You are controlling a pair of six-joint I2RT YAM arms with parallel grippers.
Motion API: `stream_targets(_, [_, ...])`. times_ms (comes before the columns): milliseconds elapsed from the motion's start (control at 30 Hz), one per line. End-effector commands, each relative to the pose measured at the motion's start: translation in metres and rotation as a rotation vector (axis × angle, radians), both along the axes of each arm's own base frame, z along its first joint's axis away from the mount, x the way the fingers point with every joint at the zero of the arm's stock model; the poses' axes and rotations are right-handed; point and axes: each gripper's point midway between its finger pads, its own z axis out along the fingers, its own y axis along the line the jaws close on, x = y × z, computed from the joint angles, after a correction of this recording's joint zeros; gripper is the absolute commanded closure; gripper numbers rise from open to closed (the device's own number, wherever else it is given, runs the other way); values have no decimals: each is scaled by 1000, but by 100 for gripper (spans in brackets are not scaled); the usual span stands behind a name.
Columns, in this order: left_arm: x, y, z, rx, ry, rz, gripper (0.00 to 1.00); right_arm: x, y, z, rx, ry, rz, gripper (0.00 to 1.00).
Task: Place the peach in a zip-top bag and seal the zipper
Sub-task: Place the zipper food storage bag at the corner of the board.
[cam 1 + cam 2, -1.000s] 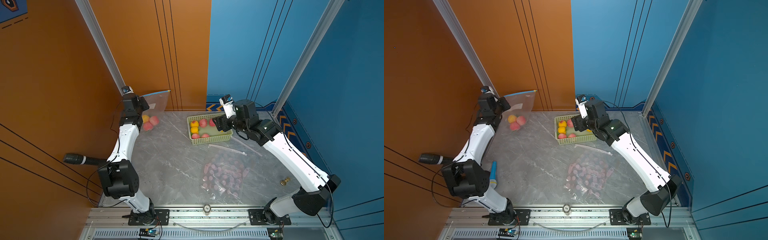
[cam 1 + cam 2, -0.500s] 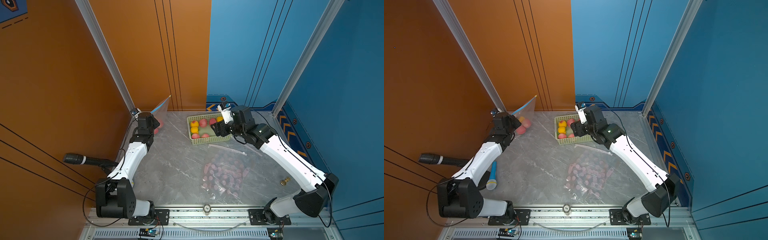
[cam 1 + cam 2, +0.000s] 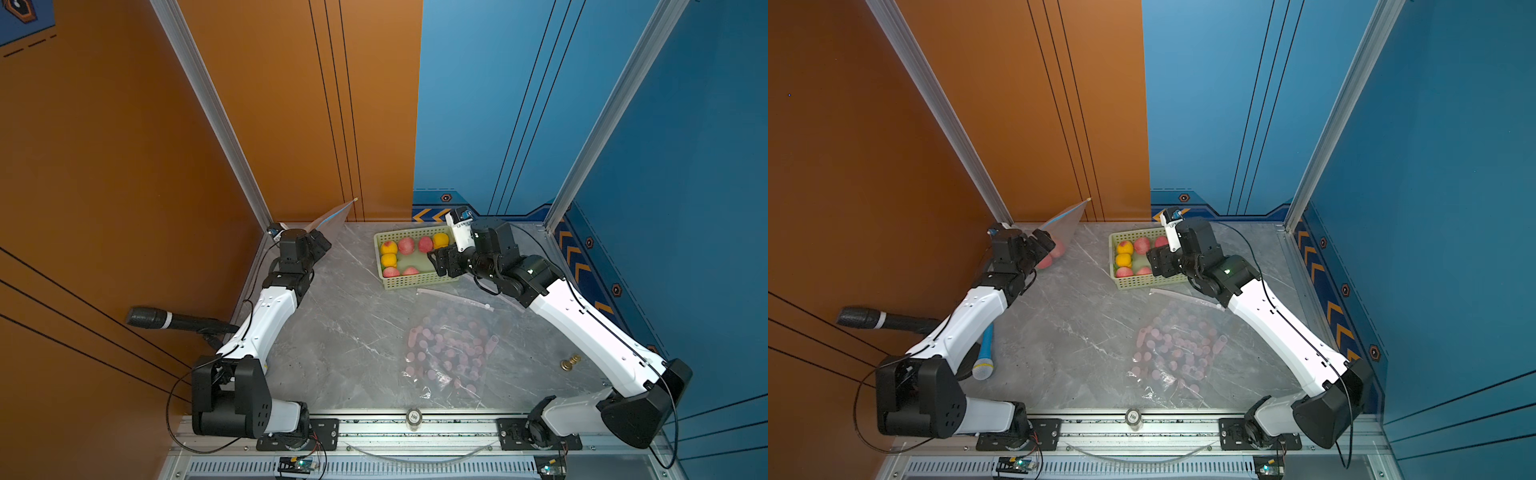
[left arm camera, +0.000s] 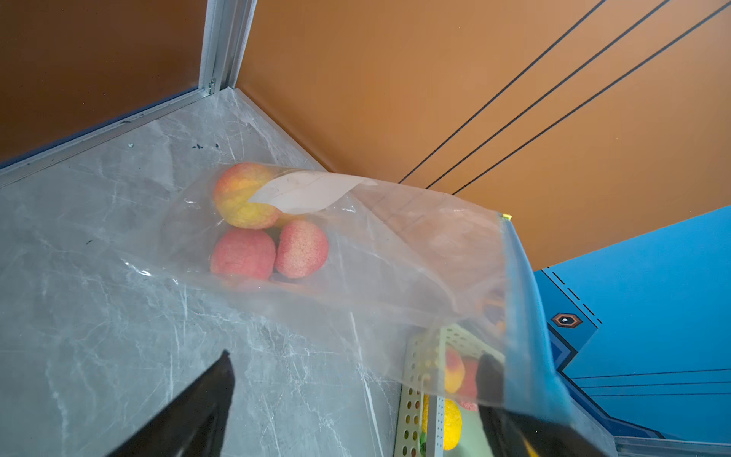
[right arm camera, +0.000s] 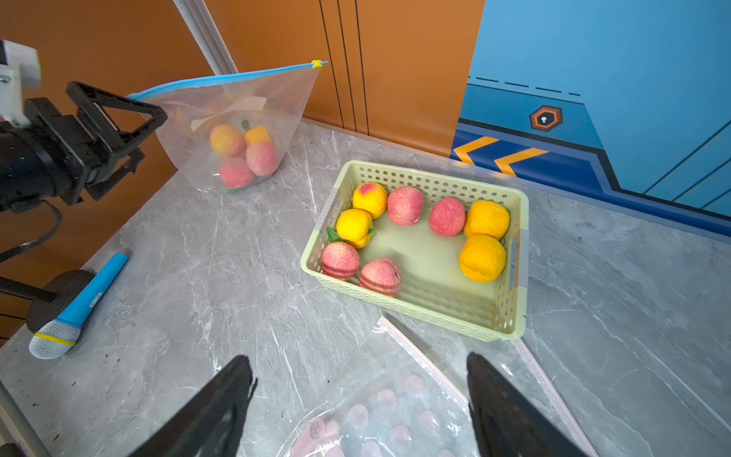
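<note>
1. Peaches [image 5: 245, 154], pink and yellow-orange with a rough skin, lie bunched at the bottom of a clear plastic zip-top bag [image 5: 253, 103]. It stands in the far left corner of the grey marbled worktop [image 5: 237, 257], close to the orange wall [image 5: 395, 59].
2. That bag stands bottom down, mouth edge up. Its long axis follows the blue zipper strip [image 5: 225, 77], which climbs at a slant from my left arm up to the yellow slider [image 5: 316, 63] at the high corner.
3. My left end effector [image 4: 358, 358] is spread wide. The strip's low end lies over one finger [image 4: 510, 435], and nothing is pinched.
4. My right end effector [image 5: 358, 359] is spread and empty. It hangs just beside a pale green perforated plastic basket [image 5: 431, 174] of loose peaches [image 5: 403, 205], above a second clear bag [image 5: 395, 415] of pink pieces.
5. I cannot tell whether the zipper is fully sealed.
</note>
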Motion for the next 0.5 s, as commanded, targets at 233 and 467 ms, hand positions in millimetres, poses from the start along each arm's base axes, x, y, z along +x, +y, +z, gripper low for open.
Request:
stream_targets(233, [-54, -24, 53, 1, -93, -130, 2, -18, -80, -56, -75, 203, -373, 14])
stream_targets(467, [-99, -29, 35, -4, -40, -145, 3, -44, -137, -132, 60, 442, -524, 16])
